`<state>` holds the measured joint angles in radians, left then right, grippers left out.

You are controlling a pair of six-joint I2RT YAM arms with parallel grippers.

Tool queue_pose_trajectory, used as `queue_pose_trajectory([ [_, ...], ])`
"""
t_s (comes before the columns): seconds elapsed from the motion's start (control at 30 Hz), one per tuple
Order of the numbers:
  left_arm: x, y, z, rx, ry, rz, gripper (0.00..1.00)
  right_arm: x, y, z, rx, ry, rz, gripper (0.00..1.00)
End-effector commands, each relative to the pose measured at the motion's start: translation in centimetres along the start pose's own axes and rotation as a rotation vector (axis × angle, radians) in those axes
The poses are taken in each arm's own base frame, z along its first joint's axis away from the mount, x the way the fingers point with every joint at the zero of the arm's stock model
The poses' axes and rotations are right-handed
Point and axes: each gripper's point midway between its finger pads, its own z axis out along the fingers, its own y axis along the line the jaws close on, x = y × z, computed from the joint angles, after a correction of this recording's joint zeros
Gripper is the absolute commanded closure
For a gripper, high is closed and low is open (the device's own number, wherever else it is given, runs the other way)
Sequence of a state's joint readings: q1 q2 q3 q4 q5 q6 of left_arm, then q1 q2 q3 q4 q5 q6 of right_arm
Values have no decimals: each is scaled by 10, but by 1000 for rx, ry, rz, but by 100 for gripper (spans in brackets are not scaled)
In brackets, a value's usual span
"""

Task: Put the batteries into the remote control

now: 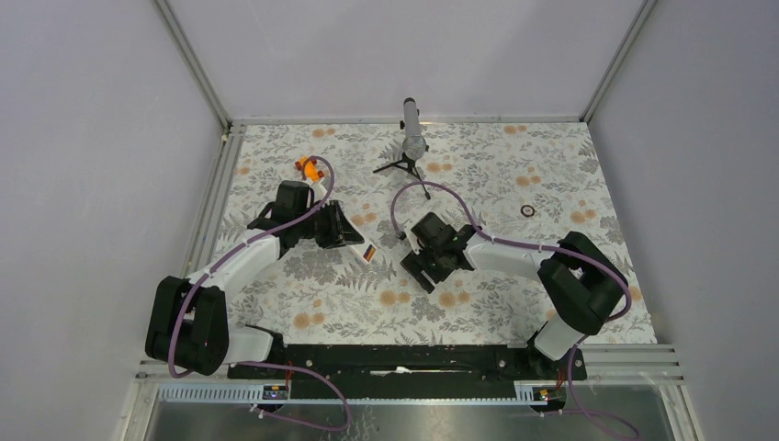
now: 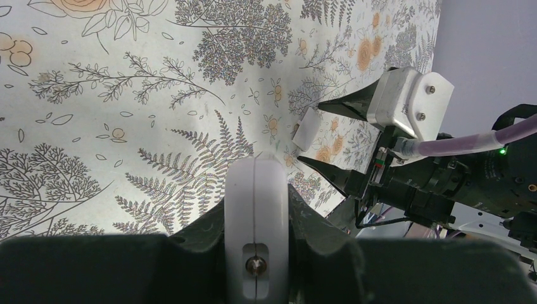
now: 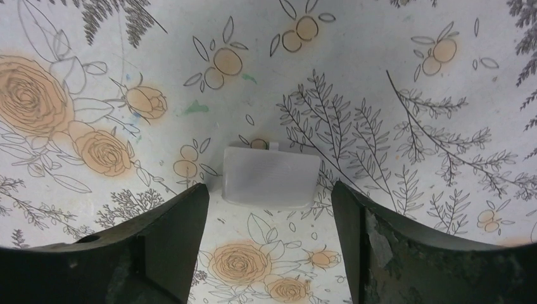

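The white remote control (image 2: 256, 190) is seen end-on in the left wrist view, clamped between the dark fingers of my left gripper (image 2: 256, 218). In the top view it juts from the left gripper (image 1: 354, 237) toward the mat's centre. An orange and a dark stripe, the batteries (image 1: 370, 253), show at its free end. My right gripper (image 3: 269, 196) hangs open just above the mat. A small flat white cover (image 3: 271, 176) lies between and just ahead of its fingertips. From the left wrist, that cover (image 2: 310, 126) sits between the right gripper's two black fingers (image 2: 342, 107).
A chunky orange toy piece (image 1: 310, 167) lies at the back left of the floral mat (image 1: 514, 303). A small tripod with a grey cylinder (image 1: 412, 138) stands at the back centre. A black ring (image 1: 527, 209) lies to the right.
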<state>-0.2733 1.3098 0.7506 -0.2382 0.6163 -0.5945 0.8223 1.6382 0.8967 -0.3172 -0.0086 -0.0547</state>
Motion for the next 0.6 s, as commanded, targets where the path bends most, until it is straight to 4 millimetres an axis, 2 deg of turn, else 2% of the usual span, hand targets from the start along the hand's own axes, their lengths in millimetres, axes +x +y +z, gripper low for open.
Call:
queue_pose_trajectory([
  [0.0, -13, -15, -5, 57, -43, 51, 100, 8, -6, -12, 30, 48, 14, 20],
  [0.13, -14, -15, -3, 60, -41, 51, 100, 11, -5, -12, 24, 60, 16, 23],
  [0.47, -16, -16, -2, 63, -40, 48, 100, 0, -4, -1, 13, 61, 3, 29],
  [0.57, -16, -16, -2, 61, -42, 46, 100, 0, 2, -1, -17, 69, 6, 38],
])
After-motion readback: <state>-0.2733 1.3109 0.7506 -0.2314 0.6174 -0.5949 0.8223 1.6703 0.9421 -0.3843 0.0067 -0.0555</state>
